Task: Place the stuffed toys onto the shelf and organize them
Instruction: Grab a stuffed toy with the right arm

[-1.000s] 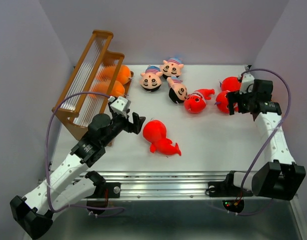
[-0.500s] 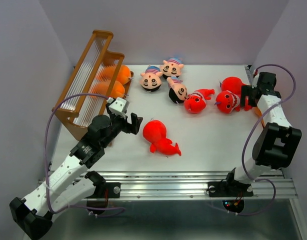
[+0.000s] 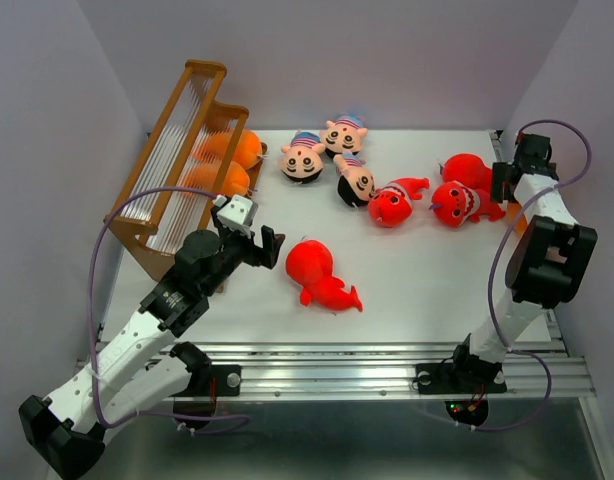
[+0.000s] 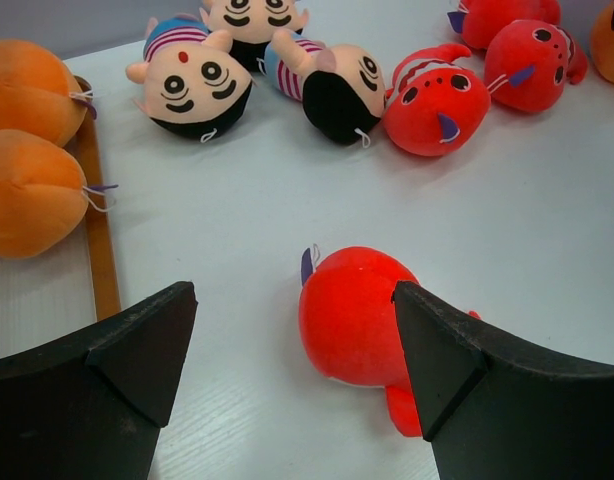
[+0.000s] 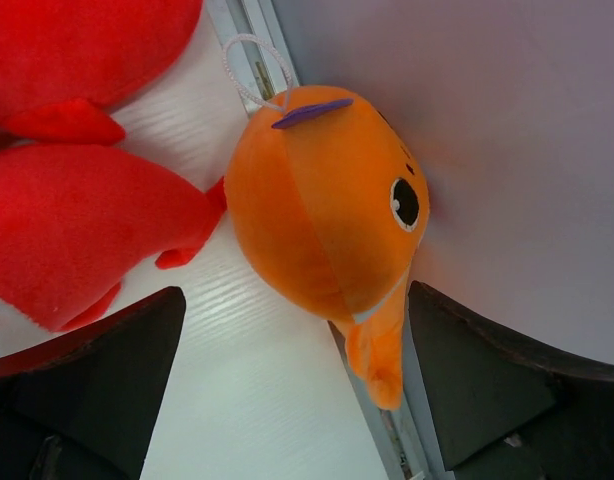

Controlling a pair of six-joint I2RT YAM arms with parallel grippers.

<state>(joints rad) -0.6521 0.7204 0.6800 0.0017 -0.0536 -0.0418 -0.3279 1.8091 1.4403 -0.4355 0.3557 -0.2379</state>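
Left claw (image 3: 270, 246) gapes wide on a folded arm; right claw (image 3: 506, 186) gapes wide on an outstretched arm.

Red toys (image 5: 72, 225) — cut off at right wrist view's edge

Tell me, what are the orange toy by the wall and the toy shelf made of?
The orange toy looks like soft plush fabric: it has a fuzzy matt surface, a stitched seam down its middle and a thread loop on top. The shelf seems to have a smooth orange-brown wooden frame. Its see-through slatted tiers are probably plastic, though that is hard to tell.
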